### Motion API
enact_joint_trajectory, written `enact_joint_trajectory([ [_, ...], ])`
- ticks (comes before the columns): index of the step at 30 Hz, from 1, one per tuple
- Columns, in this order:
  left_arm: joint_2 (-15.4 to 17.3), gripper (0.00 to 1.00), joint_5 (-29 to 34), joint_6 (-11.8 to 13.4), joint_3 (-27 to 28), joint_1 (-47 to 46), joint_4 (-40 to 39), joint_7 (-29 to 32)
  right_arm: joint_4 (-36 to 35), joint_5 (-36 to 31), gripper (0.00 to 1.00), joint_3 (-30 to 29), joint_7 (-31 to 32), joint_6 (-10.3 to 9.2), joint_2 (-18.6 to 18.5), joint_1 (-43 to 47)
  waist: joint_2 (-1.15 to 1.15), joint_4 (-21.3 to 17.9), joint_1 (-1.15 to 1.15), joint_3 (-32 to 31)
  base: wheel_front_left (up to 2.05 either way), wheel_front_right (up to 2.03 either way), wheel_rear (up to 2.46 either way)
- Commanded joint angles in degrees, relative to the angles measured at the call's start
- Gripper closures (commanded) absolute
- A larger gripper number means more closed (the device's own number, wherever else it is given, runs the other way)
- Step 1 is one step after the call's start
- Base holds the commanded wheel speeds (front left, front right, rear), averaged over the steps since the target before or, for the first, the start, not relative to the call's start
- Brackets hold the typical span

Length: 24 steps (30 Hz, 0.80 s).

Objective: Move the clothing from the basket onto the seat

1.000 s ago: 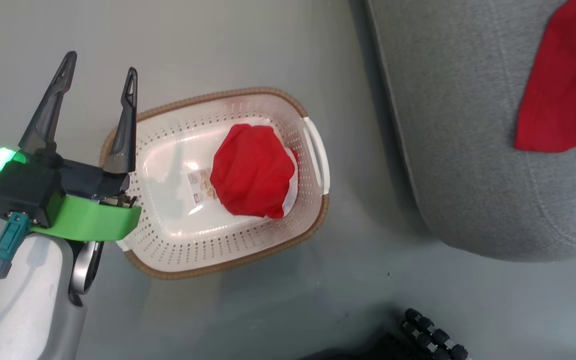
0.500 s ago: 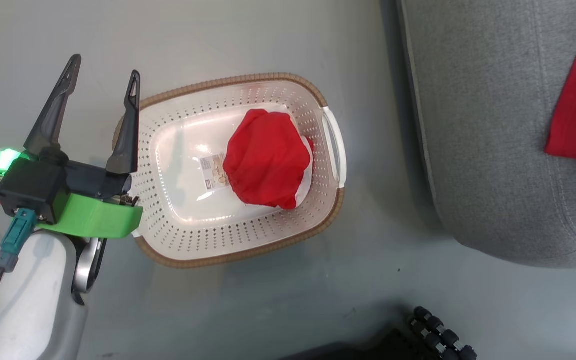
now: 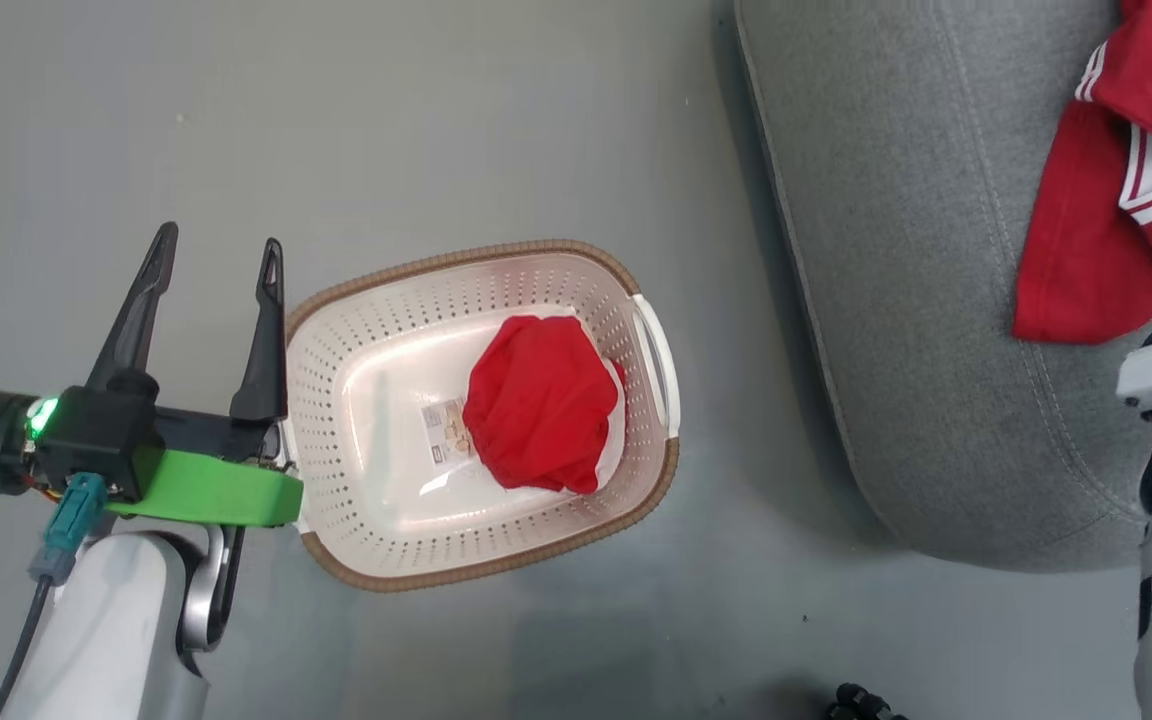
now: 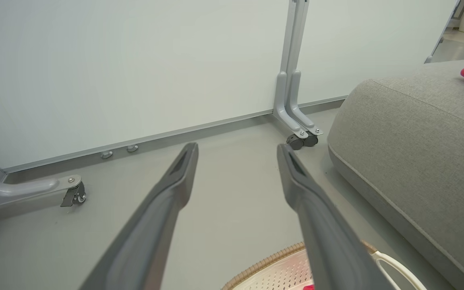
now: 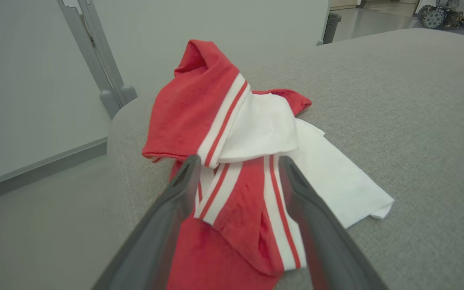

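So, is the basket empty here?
Not empty: a plain red garment lies bunched inside the basket; the striped garment lies on the seat.

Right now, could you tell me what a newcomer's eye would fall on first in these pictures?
The bright red stands out: a plain red garment bundled in the cream basket on the grey floor, and a red garment with white stripes crumpled on the grey seat. Next comes the left end effector, open beside the basket's end, with its green collar.
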Motion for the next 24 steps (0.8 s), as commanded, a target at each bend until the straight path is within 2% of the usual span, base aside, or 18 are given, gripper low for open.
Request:
enact_joint_trajectory([
  [1,-0.3,0.00,-0.6,0.3,0.2,1.1,0.6,-0.3,-2.1,-0.8,0.00,0.8,-0.2,-0.03,0.8,2.6,0.00,1.1,0.00,-4.7,0.00,0.00,0.00],
  [5,-1.0,0.00,-1.2,0.7,0.9,3.0,2.0,-0.5,-9.0,-0.9,0.00,4.5,-0.1,-0.02,2.9,7.9,0.00,2.3,0.00,-7.9,0.00,0.00,0.00],
  [13,-2.3,0.00,-1.5,1.8,2.7,6.2,4.3,-0.5,-18.8,-2.0,0.00,13.2,2.7,-0.02,4.5,15.8,0.00,5.8,0.00,-13.4,0.00,0.00,0.00],
  [24,-4.2,0.00,-0.6,1.5,5.8,9.9,6.4,-0.5,-25.5,-2.2,0.00,20.0,7.2,-0.02,4.8,21.7,0.00,10.7,0.00,-18.9,0.00,0.00,0.00],
])
